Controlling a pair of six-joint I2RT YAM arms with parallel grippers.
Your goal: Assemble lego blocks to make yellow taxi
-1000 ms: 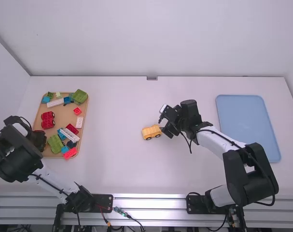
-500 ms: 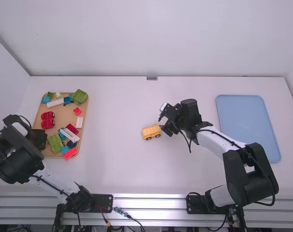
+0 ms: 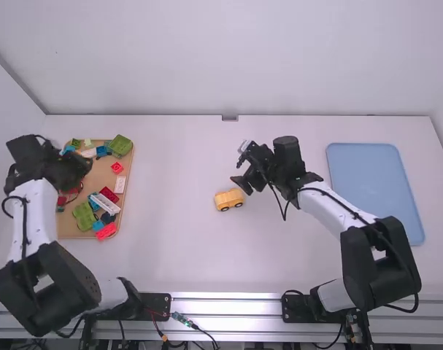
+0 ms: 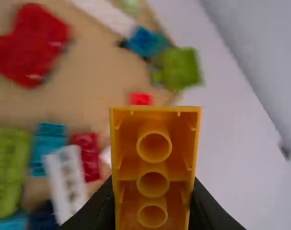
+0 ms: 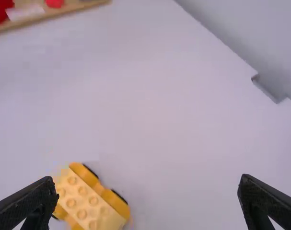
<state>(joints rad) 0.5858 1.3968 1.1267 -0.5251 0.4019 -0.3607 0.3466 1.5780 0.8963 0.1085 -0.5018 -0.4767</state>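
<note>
From high behind the white-and-black arms [image 3: 334, 208], we look forward and down on the white table [image 3: 177, 255], and, nearer, from each wrist across parts of it, both wrist views sharing the flat tan tray [image 3: 97, 175].

Counting down the kinds: yellow pieces, two, made up of one wheeled base [image 3: 229, 198] and one hollow piece [image 4: 128, 160]. On the wooden tray [image 3: 96, 175], at least four red blocks [image 3: 106, 231], at least four blue blocks [image 3: 101, 151], at least three green blocks [image 3: 82, 216], one pale green block [image 3: 87, 144], three white blocks [image 3: 104, 204] and at least one dark block [image 3: 108, 217]. Trays, two in all, counting one wooden and one blue tray [image 3: 371, 189]. Of desks, just one desk [image 3: 192, 255].
</note>
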